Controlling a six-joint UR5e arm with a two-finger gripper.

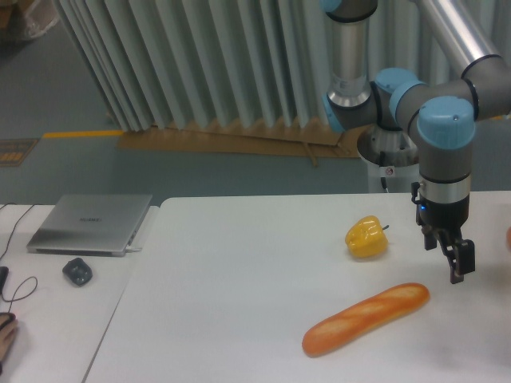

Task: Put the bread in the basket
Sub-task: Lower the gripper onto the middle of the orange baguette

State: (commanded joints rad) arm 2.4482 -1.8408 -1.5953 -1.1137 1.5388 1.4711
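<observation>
White table [239, 263] before you: bread [366, 318] lies diagonal, yellow pepper [366, 237] at its 12 o'clock. Gripper [457, 263] hangs at bread's 2 o'clock, apart; its fingers are wide open.

You've got a white table [239, 279]; bread [366, 318] lies diagonal at front right, yellow pepper [366, 237] just behind it. Adjacent left surface [56, 319]: closed laptop [89, 224], dark mouse [77, 271], cables [16, 287].
</observation>
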